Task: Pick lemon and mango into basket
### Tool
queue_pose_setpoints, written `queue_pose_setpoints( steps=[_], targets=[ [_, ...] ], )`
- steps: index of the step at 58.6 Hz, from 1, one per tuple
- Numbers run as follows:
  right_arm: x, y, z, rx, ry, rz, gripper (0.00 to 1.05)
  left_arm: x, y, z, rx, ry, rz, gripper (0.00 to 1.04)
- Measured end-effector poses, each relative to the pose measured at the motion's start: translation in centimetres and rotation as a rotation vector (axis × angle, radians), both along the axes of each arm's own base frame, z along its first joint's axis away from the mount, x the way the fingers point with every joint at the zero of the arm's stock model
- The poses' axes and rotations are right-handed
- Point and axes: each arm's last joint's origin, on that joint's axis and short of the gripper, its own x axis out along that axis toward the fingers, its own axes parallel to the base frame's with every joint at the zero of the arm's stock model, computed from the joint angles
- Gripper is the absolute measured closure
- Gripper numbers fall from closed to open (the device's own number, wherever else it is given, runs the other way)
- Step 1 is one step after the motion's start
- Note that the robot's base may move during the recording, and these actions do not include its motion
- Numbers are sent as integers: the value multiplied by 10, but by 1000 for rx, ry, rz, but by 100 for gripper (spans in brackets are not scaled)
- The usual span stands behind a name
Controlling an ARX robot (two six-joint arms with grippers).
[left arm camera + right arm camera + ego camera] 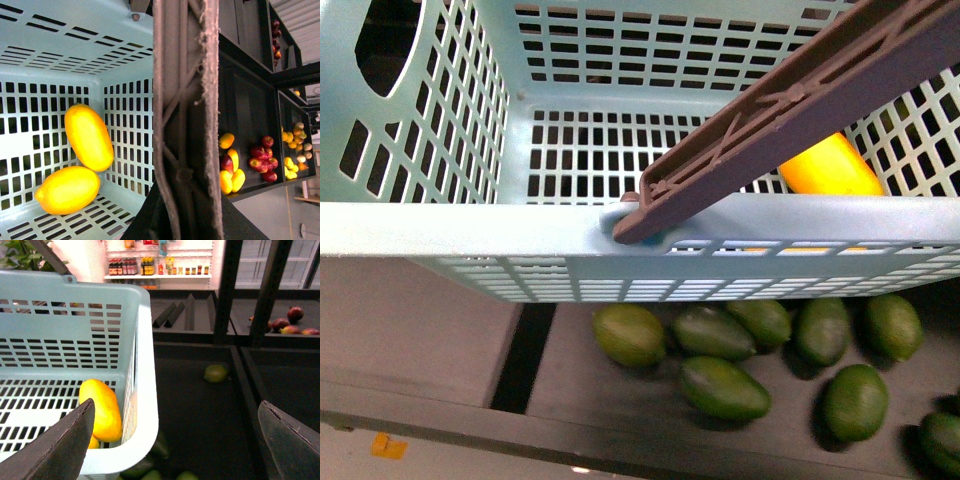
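The light teal basket (450, 228) fills the front view, hanging above a shelf. Its brown handle (185, 100) runs through my left gripper (182, 202), which is shut on it. Inside the basket lie two yellow-orange fruits: the longer mango (89, 136) and, touching it, the stubbier lemon (67, 190). In the front view only the end of a yellow fruit (830, 168) shows behind the handle. My right gripper (175, 440) stands open beside the basket's corner (145, 390), outside it, with nothing between its fingers (60, 445). The mango (101, 410) shows there through the rim.
Several dark green oval fruits (725, 388) lie in the black bin under the basket. One yellow-green round fruit (216, 373) sits alone in the bin to the right. Black shelf posts (227, 290) rise behind. Bins of red apples (262, 155) and yellow fruits (230, 172) stand beyond.
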Motion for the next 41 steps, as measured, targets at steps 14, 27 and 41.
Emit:
queue_pose_setpoints(
  steps=[14, 27, 41],
  targets=[
    [0, 0, 0, 0, -1, -2, 9, 0, 0, 0, 6, -5, 9, 99],
    [0, 0, 0, 0, 0, 1, 9, 0, 0, 0, 5, -4, 8, 99],
    [0, 0, 0, 0, 0, 2, 9, 6, 3, -5, -44, -88, 381, 99]
  ],
)
